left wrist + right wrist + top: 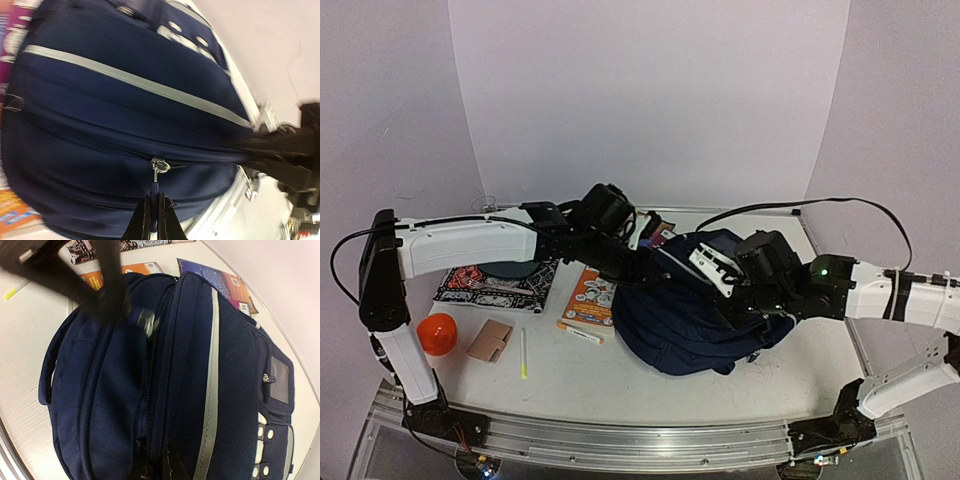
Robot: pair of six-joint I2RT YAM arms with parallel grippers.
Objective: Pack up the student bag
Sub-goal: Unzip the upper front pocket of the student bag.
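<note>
The student bag (695, 325), navy with grey stripes, lies right of the table's middle, and both arms meet over it. In the left wrist view my left gripper (155, 199) is shut on the blue zipper pull (155, 187), which hangs from the metal slider (160, 164) on the bag's zip line. In the right wrist view my right gripper (160, 462) is shut on a fold of the bag's fabric (145, 405) beside the same zip. My left gripper (111, 296) shows blurred at the far end of that zip.
Left of the bag lie an orange booklet (592, 294), an orange-white marker (580, 333), a yellow-green pen (523, 352), a tan pouch (490, 340), an orange-red ball (437, 333) and a black patterned mat (495, 285). A book (215, 280) lies behind the bag.
</note>
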